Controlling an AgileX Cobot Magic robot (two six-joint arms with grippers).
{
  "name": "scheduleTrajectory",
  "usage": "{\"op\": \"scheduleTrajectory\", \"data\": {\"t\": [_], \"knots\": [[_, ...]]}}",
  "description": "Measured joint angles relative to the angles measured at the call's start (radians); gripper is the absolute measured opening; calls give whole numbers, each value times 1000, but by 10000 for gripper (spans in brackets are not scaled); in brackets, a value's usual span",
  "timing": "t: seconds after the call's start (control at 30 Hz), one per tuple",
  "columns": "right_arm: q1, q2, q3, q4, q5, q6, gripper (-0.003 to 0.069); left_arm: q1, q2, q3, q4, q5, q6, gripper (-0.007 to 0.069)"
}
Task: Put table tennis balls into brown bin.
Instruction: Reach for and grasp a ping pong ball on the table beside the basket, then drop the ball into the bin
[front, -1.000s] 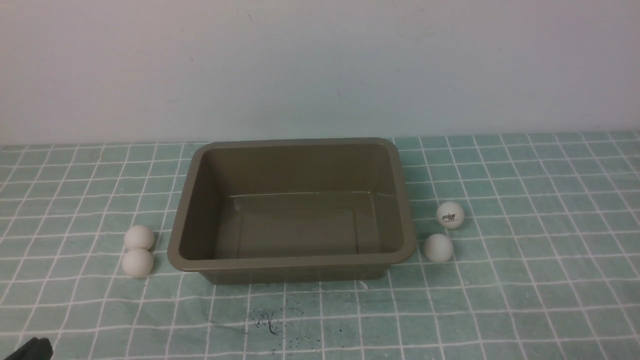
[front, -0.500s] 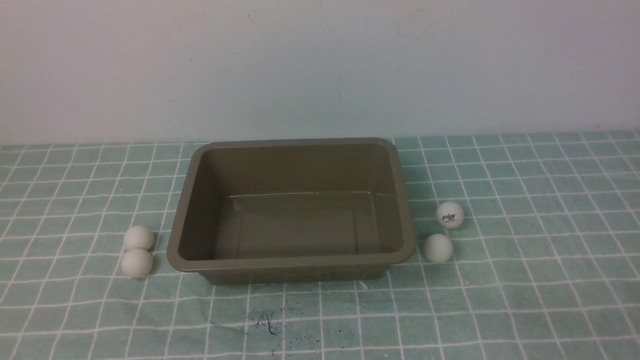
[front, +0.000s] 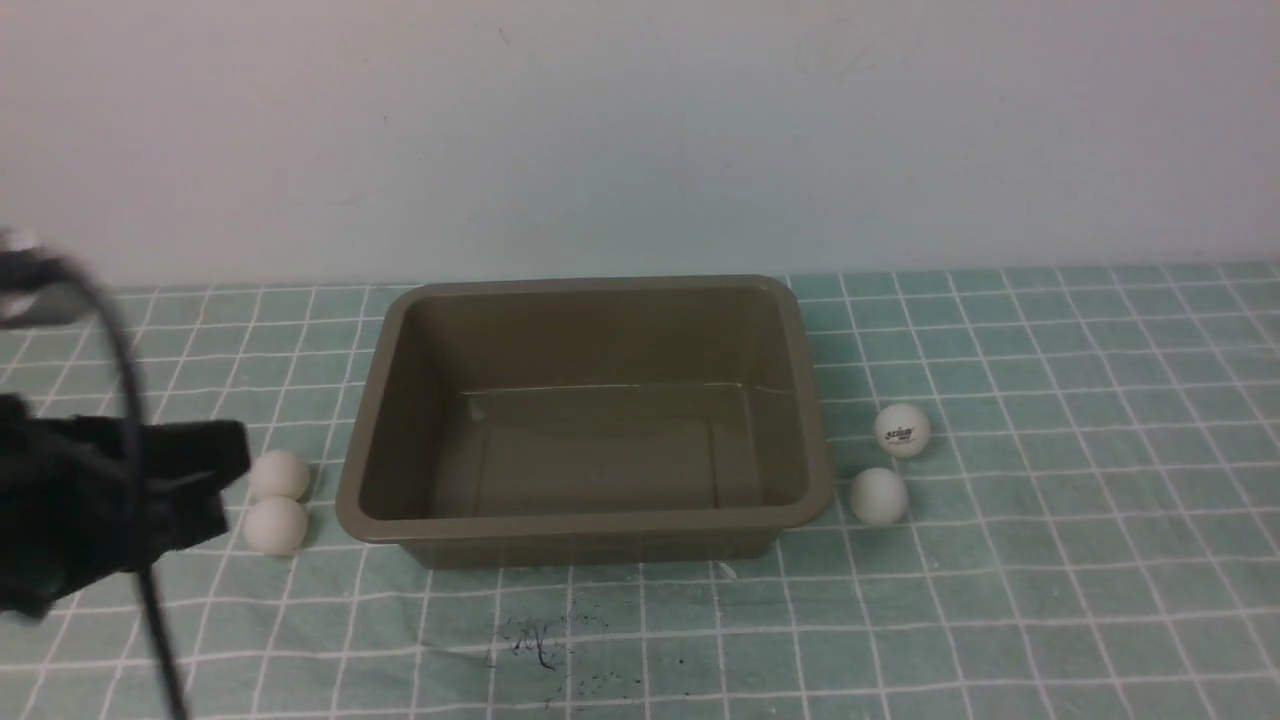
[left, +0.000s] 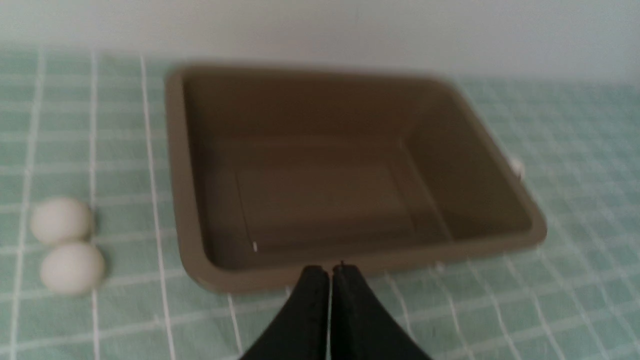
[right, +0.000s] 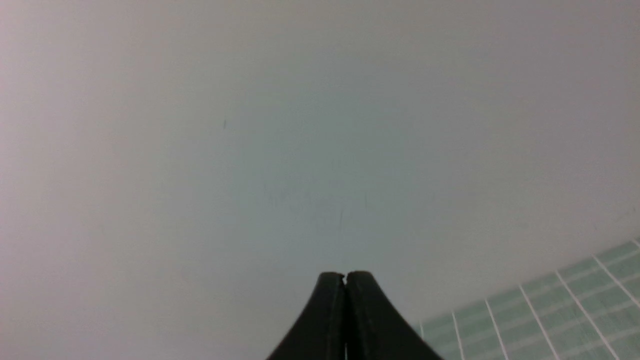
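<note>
My left tool (left: 330, 272) is pressed together, its fingertips touching each other. In the front view its blurred black body shows at the left of the worktop (front: 1050, 600), just beside two of the table tennis balls (front: 278, 474). All four balls lie on the green checked cloth outside the brown bin (front: 585, 525). The farther left ball (front: 278, 474) and the nearer left ball (front: 275, 525) touch each other just left of the bin. On its right sit the logo ball (front: 901, 429) and, nearer me and closer to the bin, the plain right ball (front: 878, 496), slightly apart. My right tool (right: 345, 277) is likewise pressed together, pinching nothing, facing the pale wall (right: 250, 125).
</note>
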Motion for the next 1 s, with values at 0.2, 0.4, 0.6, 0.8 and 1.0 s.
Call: {"op": "scheduleTrajectory", "data": {"t": [0.2, 0.4, 0.6, 0.8, 1.0], "knots": [[0, 363, -311, -151, 533, -114, -9, 0, 431, -199, 146, 183, -11, -5], [0, 596, -456, -230, 723, -142, -9, 0, 525, -244, 379, 119, -196, -5], [0, 721, -468, -216, 715, -158, -2, 0, 605, -255, 608, 41, -497, -3], [0, 794, -468, -179, 710, -218, 31, 0, 786, -317, 690, 29, -586, 88], [0, 806, -468, -171, 694, -225, 85, 0, 910, -404, 692, 28, -590, 328]]}}
